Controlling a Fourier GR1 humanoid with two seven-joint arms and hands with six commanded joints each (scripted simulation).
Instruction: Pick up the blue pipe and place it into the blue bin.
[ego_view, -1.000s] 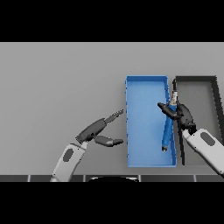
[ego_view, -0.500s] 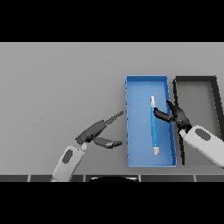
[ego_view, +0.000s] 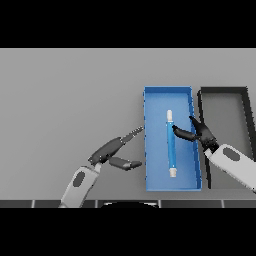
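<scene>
The blue pipe (ego_view: 171, 145) with white ends lies lengthwise on the floor of the blue bin (ego_view: 149, 140), free of any hand. My right hand (ego_view: 201, 132) hovers over the bin's right wall, fingers spread and open, its thumb reaching toward the pipe's upper part without holding it. My left hand (ego_view: 111, 150) rests open on the table just left of the bin, fingers pointing at the bin's left wall.
A black bin (ego_view: 224, 92) stands right beside the blue bin, along its right wall. The grey table (ego_view: 65, 100) stretches to the left and back.
The right hand let go of the pipe, which dropped from a tilted hold to lie flat in the blue bin. The hand has stayed in nearly the same spot. The left hand barely moved.
</scene>
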